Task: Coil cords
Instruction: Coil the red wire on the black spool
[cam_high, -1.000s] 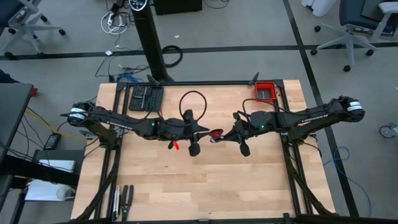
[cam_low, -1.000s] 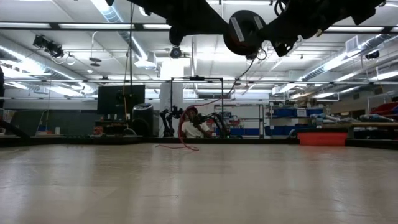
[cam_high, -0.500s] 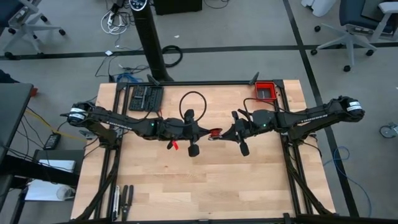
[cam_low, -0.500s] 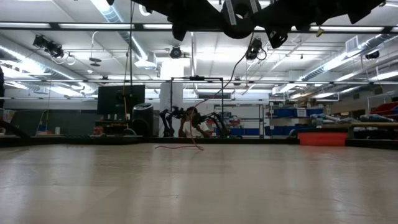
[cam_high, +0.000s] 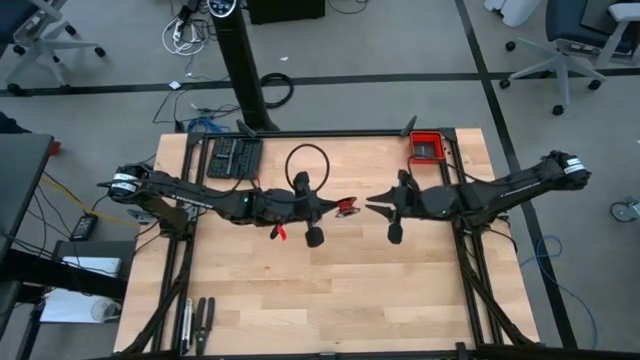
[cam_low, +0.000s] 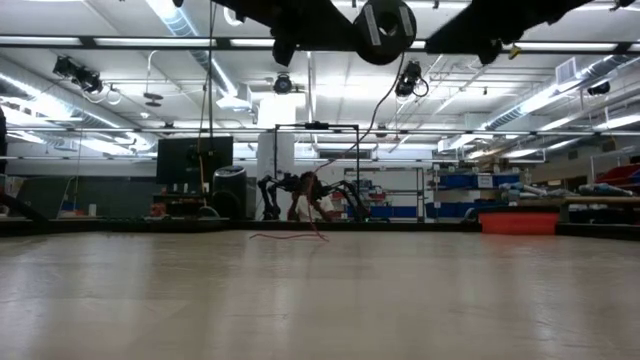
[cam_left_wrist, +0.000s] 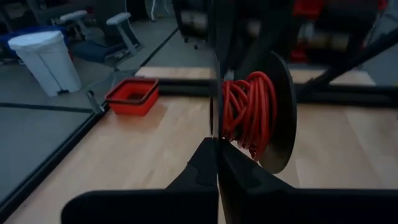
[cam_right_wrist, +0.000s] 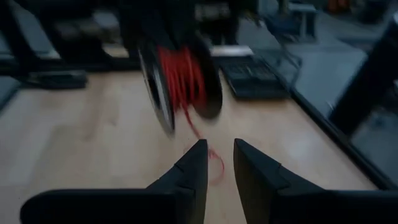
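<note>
One red cord (cam_left_wrist: 245, 112) sits wound as a tight bundle between two dark discs (cam_left_wrist: 281, 118), a small spool held above the middle of the surface (cam_high: 330, 300) at the tip of the left tool (cam_high: 338, 208). That tool is pressed together and appears to be pinching the spool's edge. The spool's axis seems to run front to back, across the line between the two arms. The right tool (cam_high: 376, 206), fingers spread and empty, hangs just to the right, close but apart, pointing at the spool, so the left arm is the nearer. The right wrist and low views both show a loose red tail (cam_right_wrist: 211, 158) dangling below the spool; the low view shows a thin red strand (cam_low: 285, 236) lying far back on the surface
</note>
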